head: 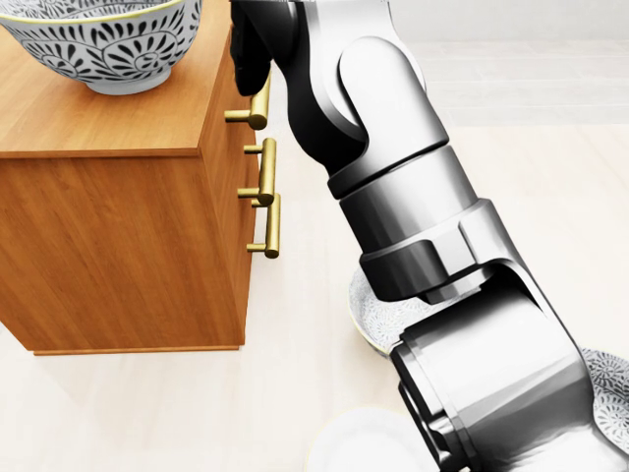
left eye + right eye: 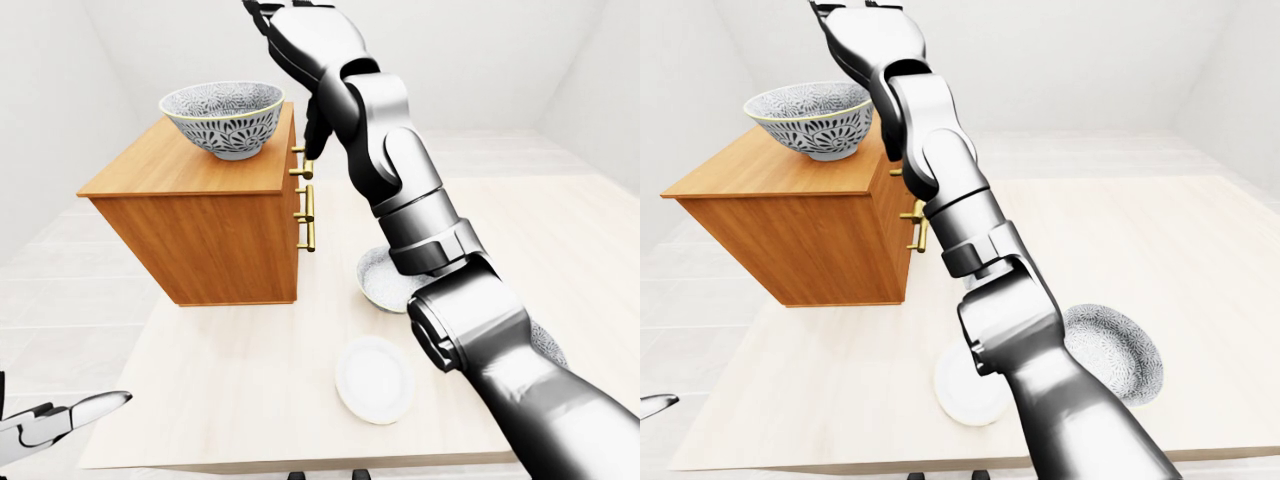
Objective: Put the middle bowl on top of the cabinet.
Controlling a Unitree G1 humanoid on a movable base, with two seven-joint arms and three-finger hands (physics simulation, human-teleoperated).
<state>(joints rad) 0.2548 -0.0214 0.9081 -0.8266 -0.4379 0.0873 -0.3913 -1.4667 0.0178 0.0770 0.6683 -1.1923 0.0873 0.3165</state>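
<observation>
A blue-and-white patterned bowl (image 2: 222, 120) stands upright on the top of the wooden cabinet (image 2: 200, 235), near its right edge. My right hand (image 2: 296, 58) is raised above and to the right of the bowl. It is apart from the bowl, open and empty. One dark finger (image 1: 251, 49) hangs beside the cabinet's brass handles (image 1: 267, 187). My left hand (image 2: 70, 415) shows low at the left edge of the left-eye view, fingers stretched out, holding nothing.
On the light table (image 2: 230, 380) lie a small white plate (image 2: 373, 378), a pale bowl (image 2: 383, 280) behind my arm, and a patterned bowl (image 2: 1110, 350) at the right. My right arm crosses the middle of all views. White walls stand around.
</observation>
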